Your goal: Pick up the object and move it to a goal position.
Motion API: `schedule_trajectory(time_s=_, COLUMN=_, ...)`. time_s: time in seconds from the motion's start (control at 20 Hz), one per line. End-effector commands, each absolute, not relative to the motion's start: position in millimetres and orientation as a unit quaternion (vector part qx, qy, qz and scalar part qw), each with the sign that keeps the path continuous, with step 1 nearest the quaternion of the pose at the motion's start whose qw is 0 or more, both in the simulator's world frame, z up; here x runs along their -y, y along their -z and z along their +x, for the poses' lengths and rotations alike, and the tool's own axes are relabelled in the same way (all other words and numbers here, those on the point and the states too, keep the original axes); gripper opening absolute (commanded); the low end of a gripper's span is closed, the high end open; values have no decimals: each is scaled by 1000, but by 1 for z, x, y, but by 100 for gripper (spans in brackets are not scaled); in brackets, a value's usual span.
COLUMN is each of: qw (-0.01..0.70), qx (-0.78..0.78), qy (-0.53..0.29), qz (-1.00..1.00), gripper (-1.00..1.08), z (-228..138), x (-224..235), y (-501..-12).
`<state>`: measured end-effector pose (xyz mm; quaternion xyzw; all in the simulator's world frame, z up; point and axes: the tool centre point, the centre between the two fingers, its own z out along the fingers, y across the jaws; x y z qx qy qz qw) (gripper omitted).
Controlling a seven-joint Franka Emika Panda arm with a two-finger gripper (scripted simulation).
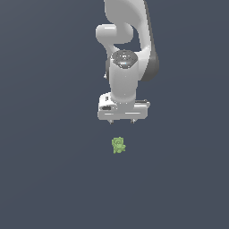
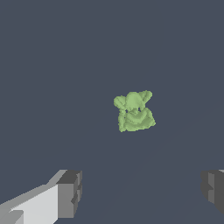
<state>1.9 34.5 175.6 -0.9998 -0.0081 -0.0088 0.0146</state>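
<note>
Gripper down-pointing, spread — above object.

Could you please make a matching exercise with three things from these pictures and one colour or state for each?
Things:
1. figurine
2. gripper
3. fingertips

Descriptions:
A. open, holding nothing
B. light green, lumpy
C. dark grey pads, wide apart

Pairs: 1-B, 2-A, 3-C
</note>
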Motion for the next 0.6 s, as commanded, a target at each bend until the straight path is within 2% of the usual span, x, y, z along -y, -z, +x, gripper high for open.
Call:
schedule_trajectory(time_s=0.0, qw=15, qx=8, qy=9, qz=-1000, gripper=100, z=2, x=-35, y=-176)
schedule_trajectory(time_s=0.55, qw=2, qx=15, qy=-11, qz=-1000, gripper=100, z=-8, x=-20, y=-167)
